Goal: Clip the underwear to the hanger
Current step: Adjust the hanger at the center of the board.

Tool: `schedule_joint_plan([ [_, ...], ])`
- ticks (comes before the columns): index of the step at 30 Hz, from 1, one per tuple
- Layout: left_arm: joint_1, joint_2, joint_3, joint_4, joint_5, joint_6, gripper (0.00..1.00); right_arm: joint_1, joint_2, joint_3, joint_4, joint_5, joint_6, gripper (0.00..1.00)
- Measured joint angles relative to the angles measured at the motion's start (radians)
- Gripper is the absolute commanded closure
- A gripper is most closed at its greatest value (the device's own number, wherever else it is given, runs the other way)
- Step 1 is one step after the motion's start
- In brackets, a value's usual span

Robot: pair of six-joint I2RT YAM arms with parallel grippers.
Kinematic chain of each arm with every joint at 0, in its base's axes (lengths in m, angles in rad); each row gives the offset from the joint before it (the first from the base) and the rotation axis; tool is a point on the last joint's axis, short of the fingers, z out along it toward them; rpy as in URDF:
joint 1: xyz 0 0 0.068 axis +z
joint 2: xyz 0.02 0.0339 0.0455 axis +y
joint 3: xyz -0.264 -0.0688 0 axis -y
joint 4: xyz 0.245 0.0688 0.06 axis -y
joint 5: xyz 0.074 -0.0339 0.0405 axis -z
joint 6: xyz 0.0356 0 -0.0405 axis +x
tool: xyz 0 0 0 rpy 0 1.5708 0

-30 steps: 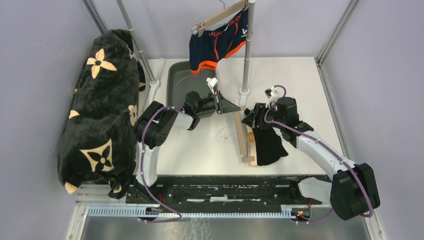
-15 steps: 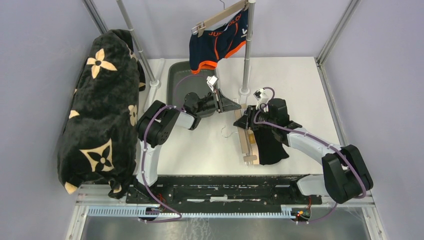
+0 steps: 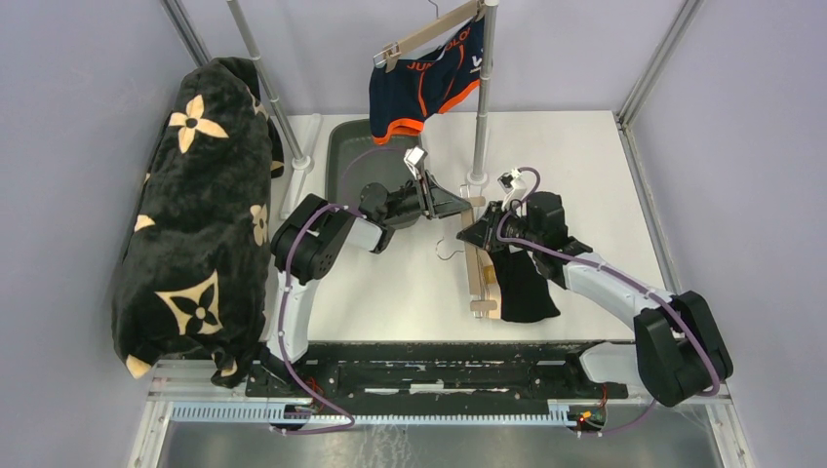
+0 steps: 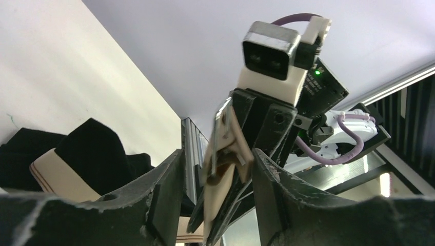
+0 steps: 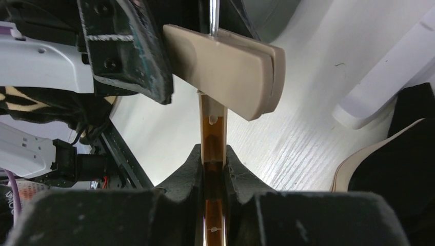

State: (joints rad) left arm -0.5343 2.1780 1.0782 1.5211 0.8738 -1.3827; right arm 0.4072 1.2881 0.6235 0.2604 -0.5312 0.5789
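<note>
Right wrist view: my right jaws pinch the hanger (image 5: 213,120) bar, its long axis straight out ahead.
Left jaws: spread, straddling the end clip (image 4: 228,138).
Underwear (image 3: 522,283): on worktop (image 3: 400,283), against hanger's near half; right arm nearer.

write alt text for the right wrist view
The right hand is clamped on the thin edge of a wooden hanger, just below its beige clip. The left hand's finger sits beside the clip; black underwear shows at right over the white table.
</note>
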Motion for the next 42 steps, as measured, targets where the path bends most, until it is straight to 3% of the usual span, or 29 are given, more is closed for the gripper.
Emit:
schedule_joint_plan([
  [26,0.005,0.019,0.002,0.001,-0.046,-0.019,0.41,-0.002,-0.029,0.0,-0.014,0.037,0.011,0.97],
  [42,0.005,0.002,0.011,0.002,-0.06,-0.019,0.5,-0.002,-0.027,-0.002,-0.014,0.037,0.011,0.98],
])
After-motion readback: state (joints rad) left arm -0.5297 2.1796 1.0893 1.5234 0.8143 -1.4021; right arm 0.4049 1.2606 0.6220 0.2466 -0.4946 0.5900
